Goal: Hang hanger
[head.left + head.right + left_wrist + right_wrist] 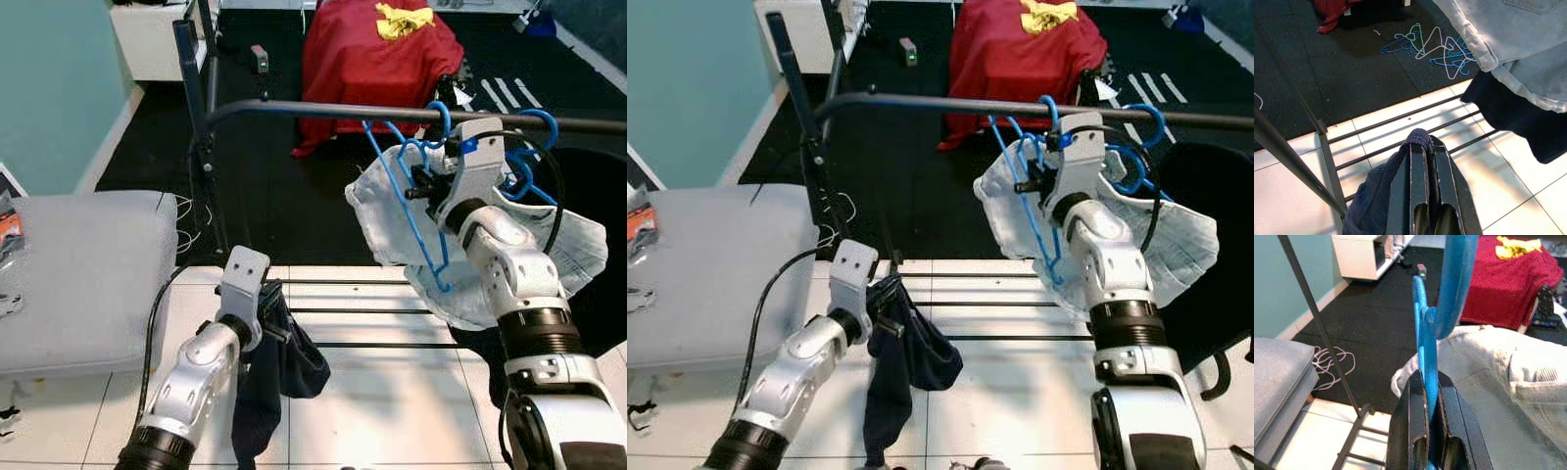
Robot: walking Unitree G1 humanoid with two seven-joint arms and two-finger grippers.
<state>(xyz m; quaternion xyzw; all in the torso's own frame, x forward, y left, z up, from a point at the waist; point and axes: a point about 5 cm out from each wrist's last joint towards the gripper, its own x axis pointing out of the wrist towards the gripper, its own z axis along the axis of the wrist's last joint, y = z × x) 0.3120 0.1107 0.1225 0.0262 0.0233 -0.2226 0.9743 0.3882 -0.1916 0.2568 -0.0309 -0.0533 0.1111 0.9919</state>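
Right gripper (423, 182) clamped on blue hanger (407, 211) hooked over rail (333, 112); left gripper (266, 323) pinching dark cloth (289, 367).

My right gripper (423, 182) is clamped on the blue hanger (411, 211) just under the dark rail (323, 110), with the hook (438, 117) curled over it. Directly beyond and beside my fingers, pale denim (578, 245) hangs thick, blocking that side; another blue hanger (534, 147) crowds the rail there too. Toward my other arm the rail runs bare as far as the upright post (196, 98), with open air below it. My left gripper (1425, 166) is pinched on a navy garment (284, 362) low over the tiles, the rack's floor bars (1400, 117) just ahead.
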